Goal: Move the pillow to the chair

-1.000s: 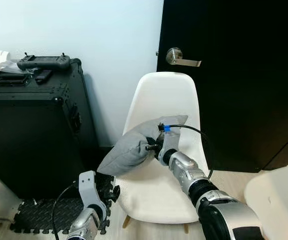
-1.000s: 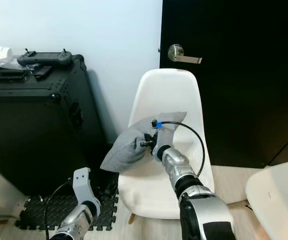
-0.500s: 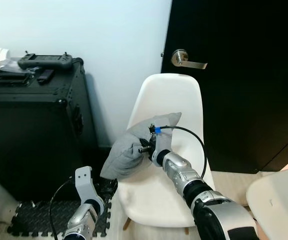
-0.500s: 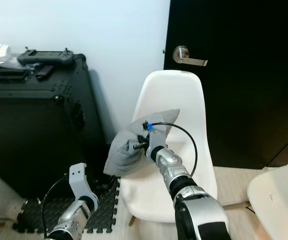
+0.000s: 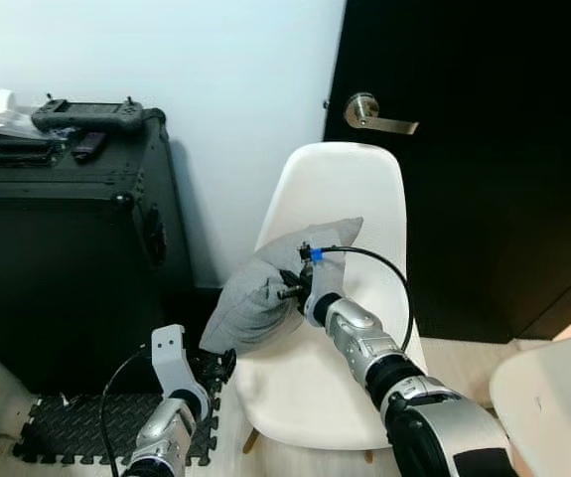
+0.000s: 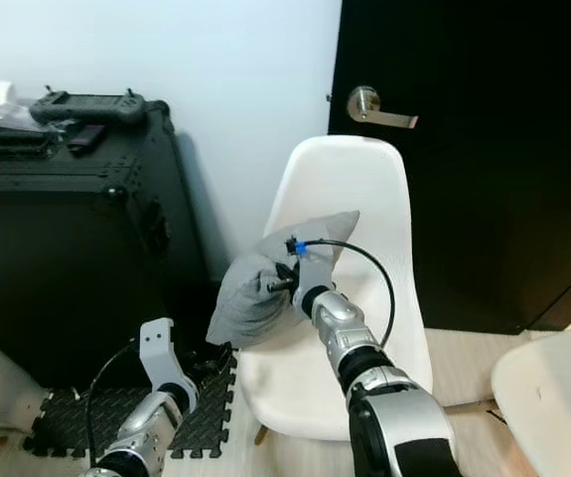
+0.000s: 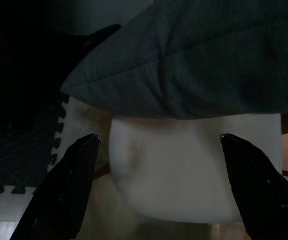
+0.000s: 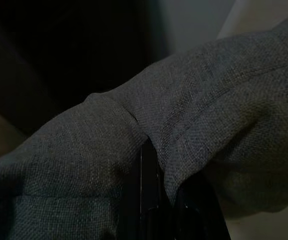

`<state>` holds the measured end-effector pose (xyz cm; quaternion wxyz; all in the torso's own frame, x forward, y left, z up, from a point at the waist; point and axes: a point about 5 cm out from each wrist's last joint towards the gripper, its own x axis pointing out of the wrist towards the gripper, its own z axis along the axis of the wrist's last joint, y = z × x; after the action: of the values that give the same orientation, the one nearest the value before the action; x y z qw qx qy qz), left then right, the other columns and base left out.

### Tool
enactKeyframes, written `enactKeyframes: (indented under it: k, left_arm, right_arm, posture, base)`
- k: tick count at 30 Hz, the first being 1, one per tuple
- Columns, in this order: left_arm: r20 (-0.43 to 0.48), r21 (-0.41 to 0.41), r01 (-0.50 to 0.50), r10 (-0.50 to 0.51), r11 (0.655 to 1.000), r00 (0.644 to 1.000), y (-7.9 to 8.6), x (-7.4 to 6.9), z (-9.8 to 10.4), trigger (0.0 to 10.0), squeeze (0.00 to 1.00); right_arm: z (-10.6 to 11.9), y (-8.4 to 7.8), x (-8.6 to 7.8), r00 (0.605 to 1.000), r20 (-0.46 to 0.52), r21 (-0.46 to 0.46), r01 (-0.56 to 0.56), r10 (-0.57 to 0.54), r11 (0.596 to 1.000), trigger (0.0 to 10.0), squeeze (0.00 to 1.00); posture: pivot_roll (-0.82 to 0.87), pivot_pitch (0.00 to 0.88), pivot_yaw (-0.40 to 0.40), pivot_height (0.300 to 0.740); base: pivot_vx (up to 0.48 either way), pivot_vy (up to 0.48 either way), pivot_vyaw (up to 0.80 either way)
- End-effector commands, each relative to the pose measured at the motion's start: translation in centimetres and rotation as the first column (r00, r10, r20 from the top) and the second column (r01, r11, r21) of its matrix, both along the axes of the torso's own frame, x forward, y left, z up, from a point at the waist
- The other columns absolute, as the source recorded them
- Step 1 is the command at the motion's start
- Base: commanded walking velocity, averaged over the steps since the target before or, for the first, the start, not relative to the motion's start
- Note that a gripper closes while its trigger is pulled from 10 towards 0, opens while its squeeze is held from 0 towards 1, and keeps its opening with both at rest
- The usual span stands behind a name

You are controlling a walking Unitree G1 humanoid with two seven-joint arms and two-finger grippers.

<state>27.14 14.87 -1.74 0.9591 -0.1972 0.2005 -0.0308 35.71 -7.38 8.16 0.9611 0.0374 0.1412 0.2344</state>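
The right pincer [image 5: 287, 290] is clamped on a grey pillow [image 5: 265, 290], holding it over the left edge of a white chair [image 5: 337, 298], one corner hanging past the seat. The left pincer [image 7: 159, 142] is spread wide, low beside the chair, under the pillow. A black case [image 5: 62, 248] stands left.

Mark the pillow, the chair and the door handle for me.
pillow [image 5: 255, 298], left eye view, on its grey middle left of the right gripper.
chair [image 5: 340, 189], left eye view, on the white backrest.
door handle [image 5: 379, 117], left eye view, on the silver lever.
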Motion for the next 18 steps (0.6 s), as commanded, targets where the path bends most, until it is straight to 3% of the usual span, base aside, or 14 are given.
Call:
enactKeyframes:
  k: [1, 7, 11, 18]
  left_arm:
    - [-0.017, 0.005, -0.001, 0.001, 1.0, 1.0, -0.4, -0.31, -0.32, 10.0, 0.0]
    - [-0.025, -0.002, -0.015, 0.015, 1.0, 1.0, -0.36, -0.3, -0.36, 10.0, 0.0]
    - [-0.02, 0.003, -0.008, 0.008, 1.0, 1.0, -0.45, -0.35, -0.36, 10.0, 0.0]
    - [0.016, 0.055, -0.012, 0.011, 0.998, 1.0, -0.09, 0.09, 0.18, 10.0, 0.0]
  right_arm:
    - [-0.52, -0.73, -0.14, 1.0, -0.021, -0.017, 0.015, -0.015, 1.0, 10.0, 0.0]
    - [-0.45, -0.68, -0.15, 1.0, -0.015, 0.002, 0.018, -0.018, 1.0, 10.0, 0.0]
    - [-0.07, -0.09, -0.06, 0.999, -0.031, 0.085, 0.011, -0.009, 0.996, 10.0, 0.0]
    - [-0.33, -0.13, 0.0, 0.997, -0.07, 0.045, 0.026, -0.023, 0.999, 10.0, 0.0]
  posture:
    - [-0.03, 0.065, -0.044, 0.74]
    - [-0.03, 0.069, -0.04, 0.74]
    - [-0.03, 0.076, -0.035, 0.74]
    - [-0.03, 0.084, -0.042, 0.721]
  base:
    - [0.0, 0.0, 0.0]
    - [0.0, 0.0, 0.0]
    - [0.0, 0.0, 0.0]
    - [0.0, 0.0, 0.0]
